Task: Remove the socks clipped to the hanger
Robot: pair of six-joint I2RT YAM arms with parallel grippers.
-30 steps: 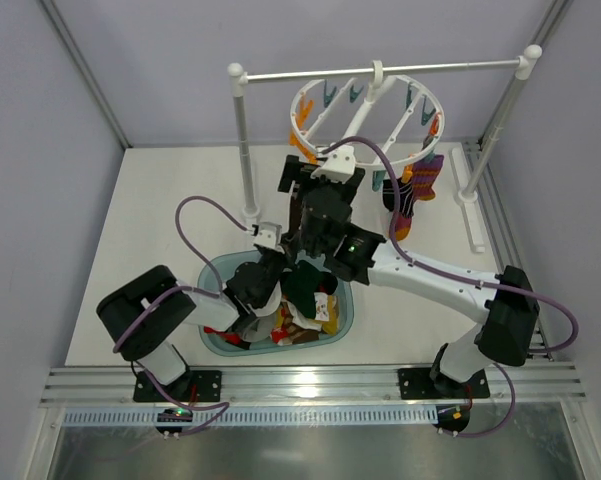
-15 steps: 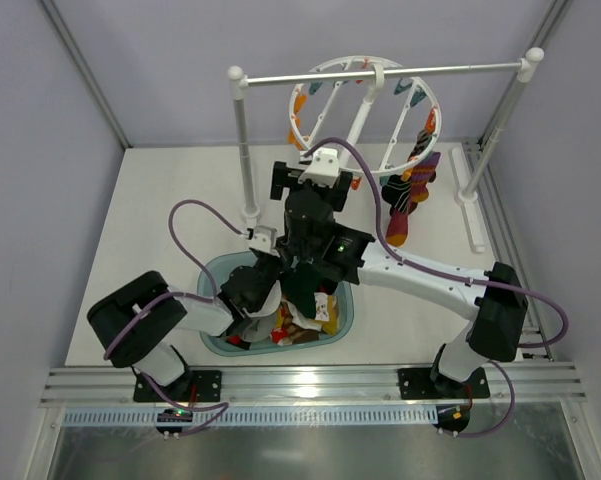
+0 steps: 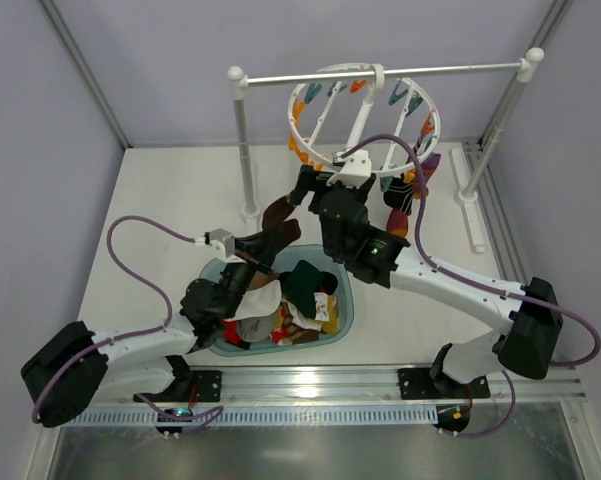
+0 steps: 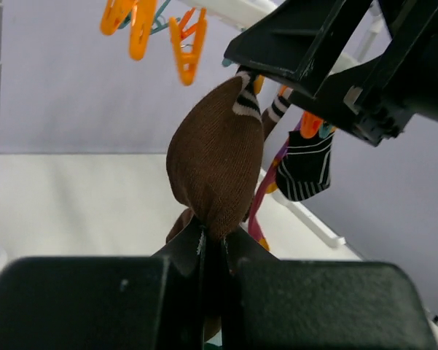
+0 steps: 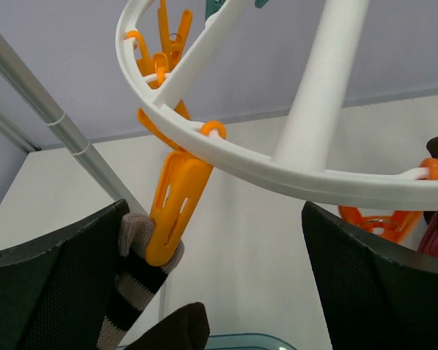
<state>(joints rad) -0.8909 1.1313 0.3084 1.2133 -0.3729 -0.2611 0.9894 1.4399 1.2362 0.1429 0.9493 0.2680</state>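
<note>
The white ring hanger [image 3: 365, 115] hangs from the rail, orange and teal clips around its rim. My left gripper [image 3: 255, 250] is shut on the toe end of a dark brown sock [image 3: 278, 222], seen close up as the brown sock [image 4: 215, 168] pinched at the left gripper [image 4: 213, 240]. An orange clip [image 5: 171, 208] on the hanger rim [image 5: 277, 175] holds the sock's striped cuff [image 5: 135, 292]. My right gripper [image 5: 219, 284] stands open around that clip, one finger against the cuff. A black striped sock [image 4: 306, 164] and a purple-red striped sock [image 3: 400, 215] hang further right.
A teal basin [image 3: 345, 300] holding several loose socks sits near the arm bases. The white two-post rail stand [image 3: 242, 140] carries the hanger. A white bar [image 3: 472, 200] lies along the table's right edge.
My left arm has drawn back to the left, stretching the brown sock out from its clip. My right gripper has stayed at the hanger rim. The hanger has swung.
</note>
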